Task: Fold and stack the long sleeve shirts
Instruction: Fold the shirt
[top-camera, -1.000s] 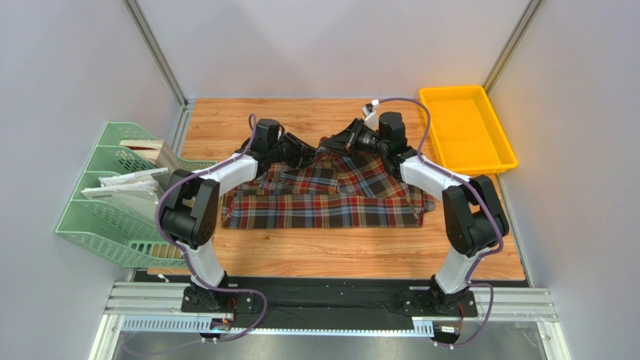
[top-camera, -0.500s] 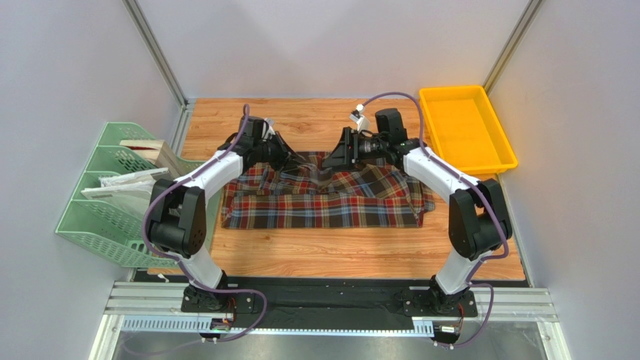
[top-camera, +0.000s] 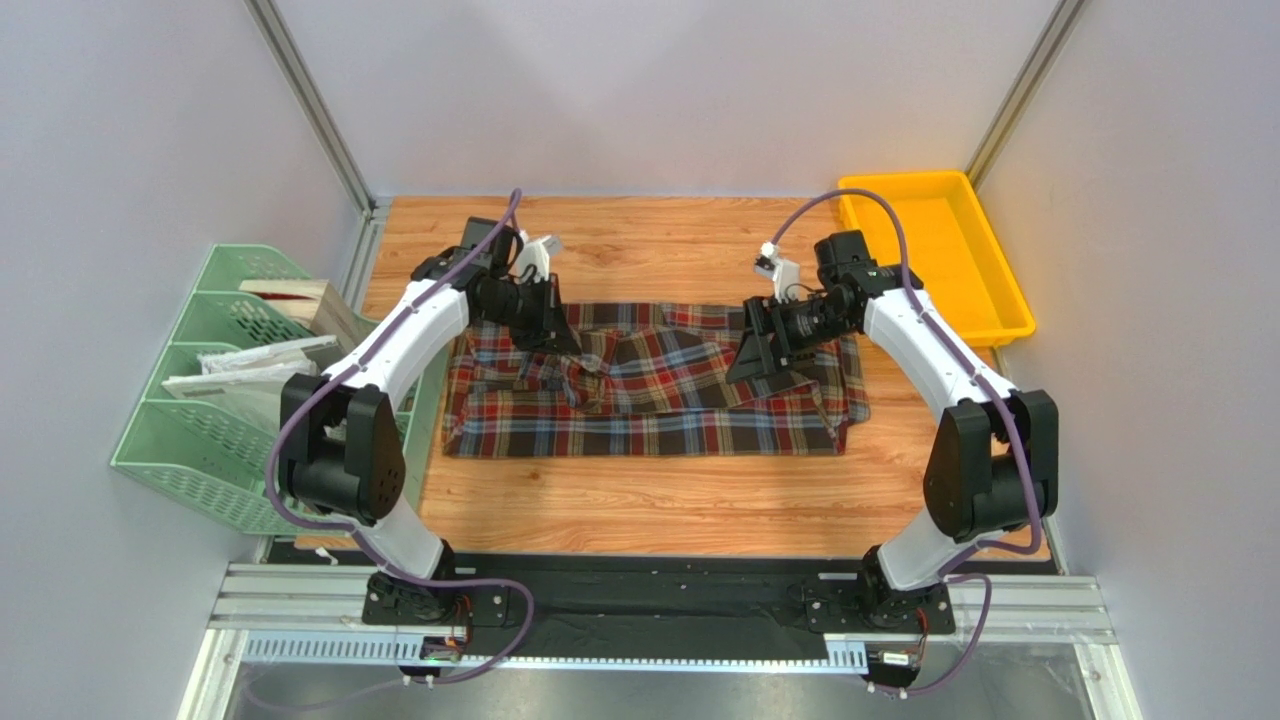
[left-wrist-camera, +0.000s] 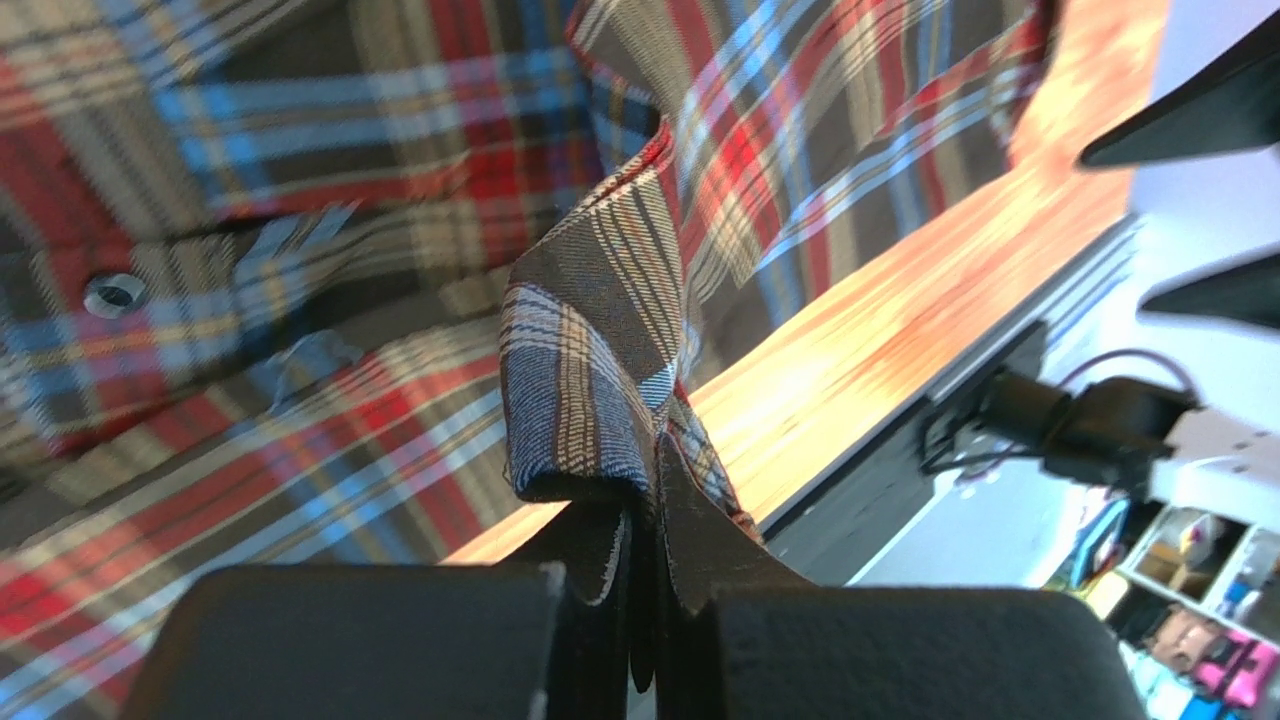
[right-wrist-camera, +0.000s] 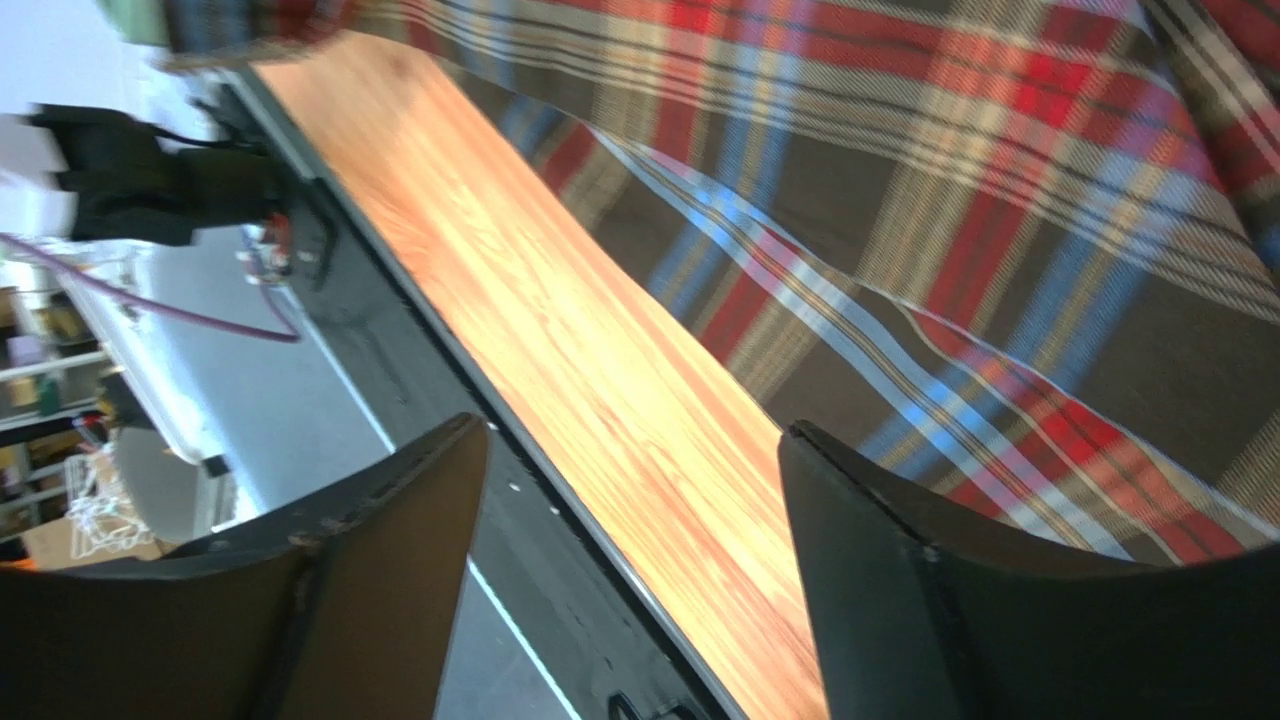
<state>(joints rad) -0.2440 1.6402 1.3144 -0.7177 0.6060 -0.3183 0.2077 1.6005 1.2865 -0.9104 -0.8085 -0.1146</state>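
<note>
Pinching shirt (top-camera: 661, 402) fold, left tool (left-wrist-camera: 646, 518); right tool (right-wrist-camera: 631, 450) spread wide.

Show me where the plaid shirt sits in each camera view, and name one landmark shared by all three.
Top external: the plaid shirt lies spread across the middle of the table, between both arms.
Left wrist: it fills the upper left; a fold is pinched in the left gripper at bottom centre.
Right wrist: it covers the upper right.
Shared landmark: the bare wood table strip along the shirt's near edge.
</note>
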